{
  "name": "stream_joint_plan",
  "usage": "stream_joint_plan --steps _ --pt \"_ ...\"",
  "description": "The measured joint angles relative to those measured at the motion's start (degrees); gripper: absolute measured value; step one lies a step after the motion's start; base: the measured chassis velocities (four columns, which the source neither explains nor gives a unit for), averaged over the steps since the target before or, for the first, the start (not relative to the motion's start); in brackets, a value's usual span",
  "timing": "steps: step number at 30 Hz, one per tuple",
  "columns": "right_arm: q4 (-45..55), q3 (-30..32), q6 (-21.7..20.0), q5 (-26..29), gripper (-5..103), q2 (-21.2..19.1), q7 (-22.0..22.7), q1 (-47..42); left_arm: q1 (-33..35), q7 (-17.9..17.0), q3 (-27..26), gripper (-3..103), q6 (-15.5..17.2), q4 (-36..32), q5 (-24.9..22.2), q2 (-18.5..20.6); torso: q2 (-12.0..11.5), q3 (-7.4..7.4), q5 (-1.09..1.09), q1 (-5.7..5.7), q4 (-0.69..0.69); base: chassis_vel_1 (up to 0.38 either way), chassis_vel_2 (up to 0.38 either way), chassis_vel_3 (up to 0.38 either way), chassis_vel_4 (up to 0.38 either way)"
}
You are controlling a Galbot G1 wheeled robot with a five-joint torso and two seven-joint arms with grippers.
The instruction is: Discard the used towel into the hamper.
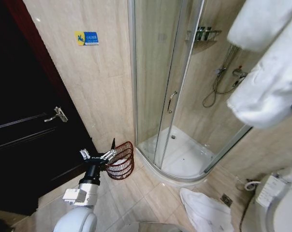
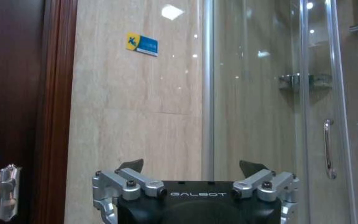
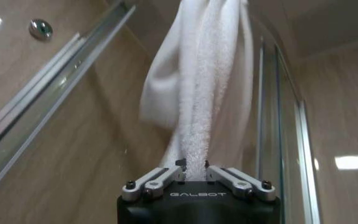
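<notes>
The right end effector [image 3: 193,164], clamped on the white towel [image 3: 199,88], is out of the head view, the towel showing upper right, while the hamper [image 1: 122,160] stands lower left, beside the open left end effector [image 1: 98,154].

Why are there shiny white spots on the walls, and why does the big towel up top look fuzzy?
Left wrist view: a lamp glares off the tile. Right wrist view: bright patches of the same glare sit on the wall, and the towel is sharp where the right gripper pinches it. Head view: the towel hangs very near the camera, so it blurs; the hamper by the left gripper stays clear.
</notes>
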Motion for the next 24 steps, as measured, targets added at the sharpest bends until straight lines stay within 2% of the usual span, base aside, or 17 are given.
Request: stream_joint_plan --steps 2,7,10,12,17,24 --pt "0.3 -1.3 1.2 -1.7 3 3.0 -0.2 -1.3 0.0 0.0 0.0 100 0.0 0.0 0.0 0.0 0.0 0.00 -0.01 0.00 0.00 0.000 0.000 0.000 0.000" --pt "1.0 -4.0 3.1 -5.2 3 6.9 0.0 -3.1 0.0 0.0 0.0 100 0.0 0.0 0.0 0.0 0.0 0.01 0.01 0.01 0.01 0.000 0.000 0.000 0.000" --pt "1.6 -6.6 5.7 -9.1 3 10.2 0.1 -4.6 0.0 0.0 0.0 100 0.0 0.0 0.0 0.0 0.0 0.00 -0.01 0.01 0.01 0.000 0.000 0.000 0.000" --pt "1.6 -6.8 6.1 -9.6 3 10.6 0.0 -4.8 0.0 0.0 0.0 100 0.0 0.0 0.0 0.0 0.0 0.00 -0.01 0.01 0.01 0.000 0.000 0.000 0.000" --pt "0.7 -8.4 11.4 -15.9 3 14.0 0.1 -5.5 0.0 0.0 0.0 100 0.0 0.0 0.0 0.0 0.0 0.00 -0.02 0.01 0.01 0.000 0.000 0.000 0.000" --pt "0.0 -8.8 15.0 -17.2 3 16.6 0.5 -6.2 0.0 0.0 0.0 100 0.0 0.0 0.0 0.0 0.0 0.00 0.00 0.01 0.01 0.000 0.000 0.000 0.000"
